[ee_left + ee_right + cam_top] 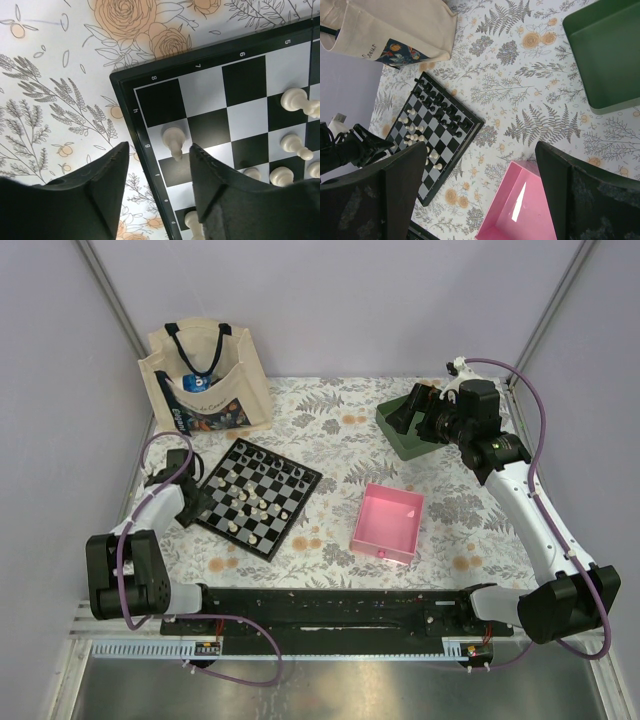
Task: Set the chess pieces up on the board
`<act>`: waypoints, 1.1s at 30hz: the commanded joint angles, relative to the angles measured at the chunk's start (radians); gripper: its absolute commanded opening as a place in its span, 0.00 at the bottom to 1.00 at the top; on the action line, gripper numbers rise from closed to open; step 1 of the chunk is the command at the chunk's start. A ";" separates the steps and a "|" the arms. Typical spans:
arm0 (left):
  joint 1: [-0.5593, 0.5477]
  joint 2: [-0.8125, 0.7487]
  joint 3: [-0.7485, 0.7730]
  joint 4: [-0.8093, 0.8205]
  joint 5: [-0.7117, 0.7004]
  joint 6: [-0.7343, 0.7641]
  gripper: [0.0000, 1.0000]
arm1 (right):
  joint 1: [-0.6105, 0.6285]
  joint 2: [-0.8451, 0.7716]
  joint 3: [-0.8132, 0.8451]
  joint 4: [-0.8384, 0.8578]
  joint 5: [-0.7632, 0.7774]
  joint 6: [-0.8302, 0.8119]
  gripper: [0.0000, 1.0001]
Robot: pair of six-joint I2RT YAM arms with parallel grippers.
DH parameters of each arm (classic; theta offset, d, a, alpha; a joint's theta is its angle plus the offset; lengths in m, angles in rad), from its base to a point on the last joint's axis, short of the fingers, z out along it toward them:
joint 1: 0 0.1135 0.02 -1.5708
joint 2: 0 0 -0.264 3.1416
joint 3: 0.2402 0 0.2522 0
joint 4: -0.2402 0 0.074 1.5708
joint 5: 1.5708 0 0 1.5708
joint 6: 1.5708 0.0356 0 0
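Note:
The checkered board [298,518] lies left of centre, turned like a diamond. Black chess pieces [265,462] stand along its far side and cream-white pieces [245,515] are scattered over its near half. My left gripper [196,504] is open and empty at the board's left corner. In the left wrist view its jaws [159,150] straddle the board's black border [124,97], with one white piece [173,141] standing just ahead between the fingers. My right gripper [408,412] is open and empty, high above the green tray [405,443]. The board [454,161] shows in the right wrist view.
A pink square tray [388,523] sits right of the board and looks empty; it also shows in the right wrist view [520,205]. A cloth tote bag [205,380] stands at the back left. The floral cloth covers the table.

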 commanded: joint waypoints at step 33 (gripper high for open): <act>-0.205 0.041 0.281 -0.029 0.062 0.193 0.72 | 0.005 0.022 -0.001 0.064 -0.011 -0.006 0.99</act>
